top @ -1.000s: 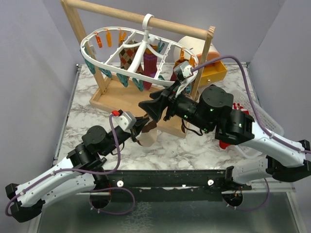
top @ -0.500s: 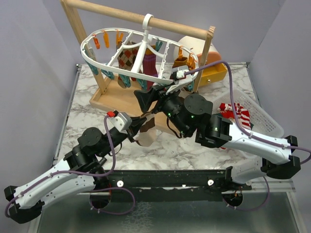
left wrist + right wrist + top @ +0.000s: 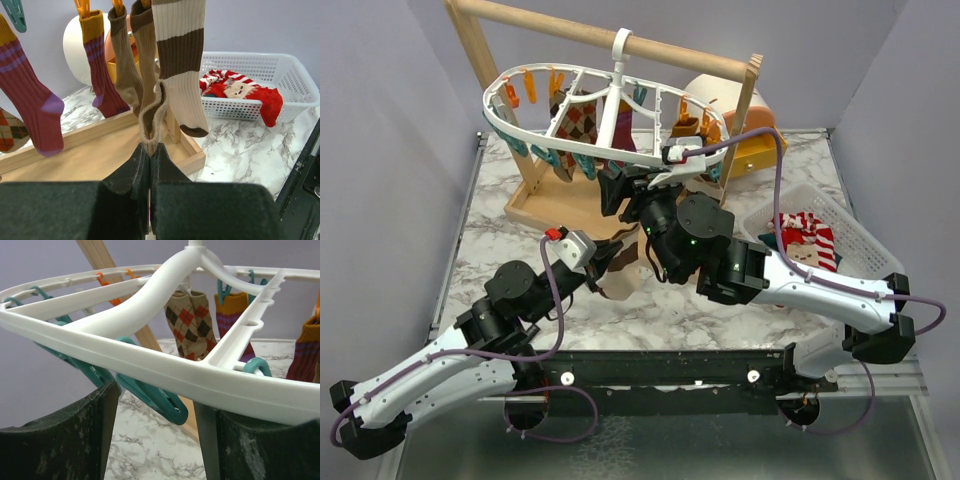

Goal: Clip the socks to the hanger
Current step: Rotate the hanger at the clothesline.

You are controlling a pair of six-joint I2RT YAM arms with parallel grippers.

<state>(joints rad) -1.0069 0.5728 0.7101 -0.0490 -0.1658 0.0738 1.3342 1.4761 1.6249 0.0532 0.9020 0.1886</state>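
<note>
Several socks [image 3: 97, 70] clipped to hanger [image 3: 150, 367]; L fingers [image 3: 132, 172] pinch tan sock [image 3: 152, 115], R fingers [image 3: 75, 440] open round teal clip [image 3: 155, 397]; more in basket [image 3: 260, 62].

**Student:** What kind of place is this?

**Tutor:** A robotics lab cell. Plain lilac walls [image 3: 390, 120] box in a marble-print table [image 3: 485, 250]. The left arm [image 3: 450, 360] and right arm [image 3: 820, 290] are bolted to a black rail [image 3: 660, 368] at its near edge and trail purple cable [image 3: 557, 285]. A wooden rack [image 3: 550, 25] and a basket [image 3: 865, 245] are household things set on it.
</note>
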